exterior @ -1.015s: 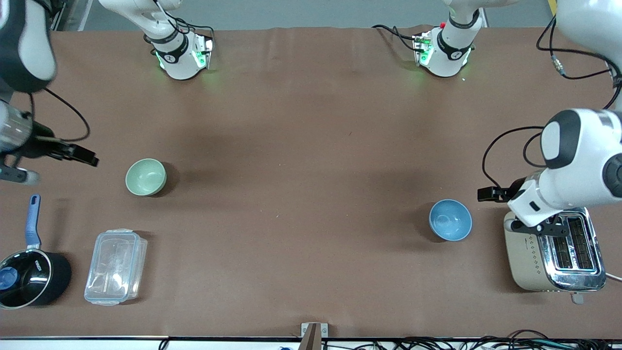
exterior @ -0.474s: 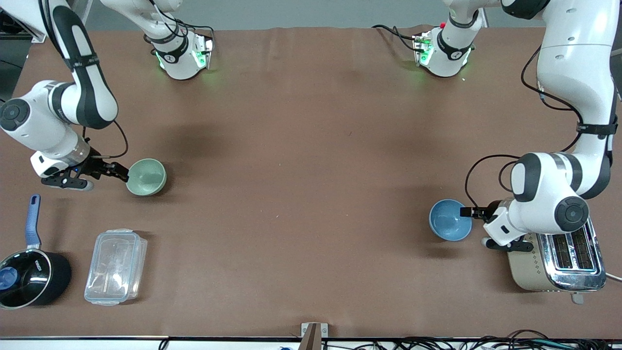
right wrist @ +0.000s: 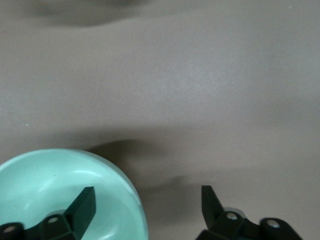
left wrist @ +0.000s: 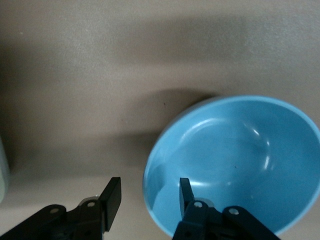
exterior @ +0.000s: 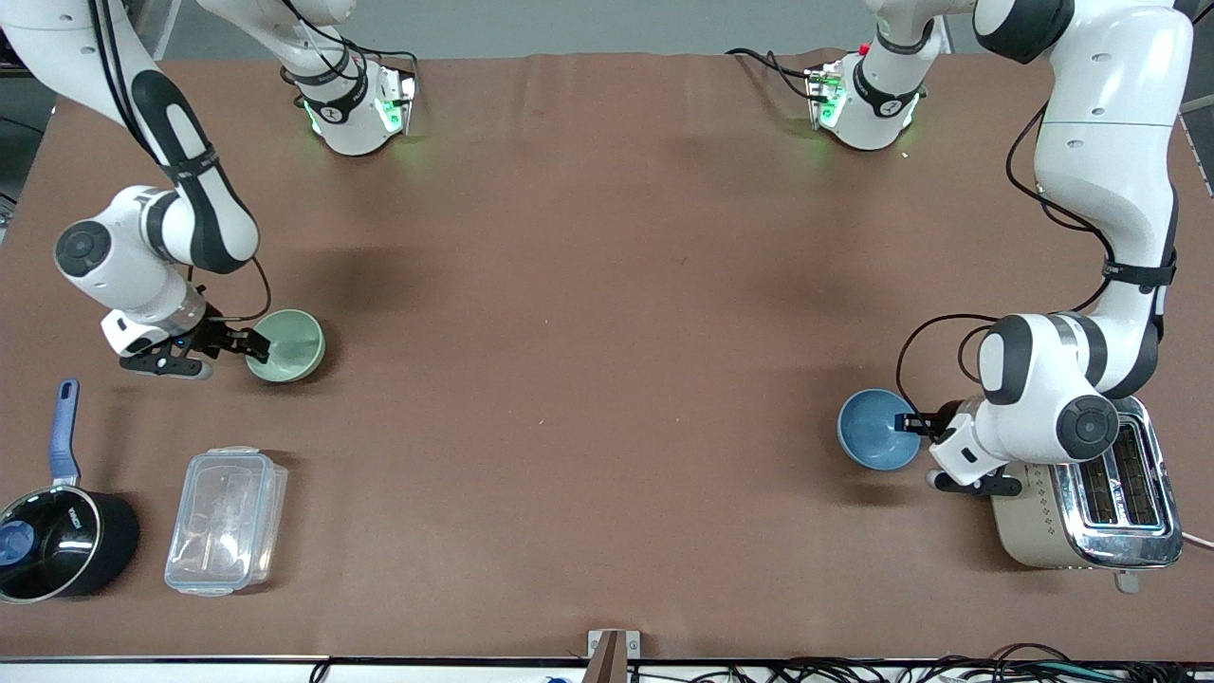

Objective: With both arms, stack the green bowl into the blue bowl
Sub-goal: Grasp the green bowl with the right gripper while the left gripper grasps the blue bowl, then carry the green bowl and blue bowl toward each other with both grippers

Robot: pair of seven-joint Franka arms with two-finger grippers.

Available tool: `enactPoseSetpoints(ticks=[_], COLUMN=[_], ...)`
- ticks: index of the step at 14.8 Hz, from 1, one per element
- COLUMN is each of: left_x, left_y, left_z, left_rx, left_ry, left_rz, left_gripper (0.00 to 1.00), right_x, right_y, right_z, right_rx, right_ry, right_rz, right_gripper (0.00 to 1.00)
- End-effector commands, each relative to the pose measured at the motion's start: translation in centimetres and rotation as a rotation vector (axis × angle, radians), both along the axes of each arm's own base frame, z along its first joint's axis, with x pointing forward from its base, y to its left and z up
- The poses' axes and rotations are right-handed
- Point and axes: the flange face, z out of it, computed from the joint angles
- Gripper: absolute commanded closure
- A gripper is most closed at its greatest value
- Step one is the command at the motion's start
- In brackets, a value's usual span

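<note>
Brown tabletop [exterior: 607, 379]; both claws open (rims straddled): right claw [exterior: 254, 347] green bowl [exterior: 290, 346], left claw [exterior: 912, 423] blue bowl [exterior: 874, 432].

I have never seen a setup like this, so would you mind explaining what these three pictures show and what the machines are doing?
Two white jointed robot arms stand at a brown table. The wide picture looks down from across it; the other two come from cameras on each arm's wrist.

The right gripper has its jaws open astride the rim of the pale sage-green bowl, one inside, one outside. The left gripper does likewise at the light-blue bowl. Neither bowl is clamped or lifted.

Nearer the camera sit a black saucepan with a blue handle and a clear plastic lidded box. A silver toaster stands beside the blue bowl.
</note>
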Motion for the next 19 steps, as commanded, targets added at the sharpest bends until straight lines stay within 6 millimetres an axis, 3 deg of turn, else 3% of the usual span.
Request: enactPoseSetpoints(ticks=[1,2,4,6,8,10,12,14,15,17,19], left_x=[0.3,0.3,0.5,0.8,0.6,-0.4,-2.1,-4.2,-5.4,-7.7,-10.2], left_y=[0.2,0.2,0.0,-1.4,-5.5,-10.2,-15.7,-21.3,-24.2,-29.4,-34.8], left_z=[0.2,0.3,1.1,2.9,6.7,9.9,11.5,11.7,11.9,11.6,10.0], left_rx=[0.017,0.016,0.016,0.013,0.008,0.016,0.021,0.029,0.024,0.027,0.043], left_ry=[-0.020,-0.021,-0.035,-0.059,-0.098,-0.106,-0.092,-0.065,-0.058,-0.042,-0.023], left_rz=[-0.012,-0.016,-0.025,-0.047,-0.092,-0.116,-0.078,0.009,0.049,0.122,0.169], left_gripper=[0.76,0.86,0.99,1.00,1.00,1.00,1.00,1.00,1.00,1.00,1.00], right_x=[-1.1,-0.9,-0.7,-0.5,0.8,3.6,7.4,9.8,10.4,11.1,11.2], right_y=[0.8,1.1,1.3,1.3,1.4,2.9,7.4,13.9,16.9,22.1,26.3], right_z=[-0.4,-0.2,0.1,0.4,2.3,7.2,13.4,18.2,19.6,20.7,21.0], right_rx=[0.007,0.007,0.014,0.017,0.028,0.061,0.083,0.080,0.080,0.082,0.095], right_ry=[-0.007,-0.008,0.009,0.012,0.048,0.119,0.177,0.155,0.131,0.102,0.091], right_rz=[-0.004,-0.005,-0.011,-0.014,-0.009,-0.024,-0.050,-0.113,-0.139,-0.177,-0.191], right_gripper=[0.85,0.98,1.00,1.00,1.00,1.00,1.00,1.00,1.00,1.00,1.00])
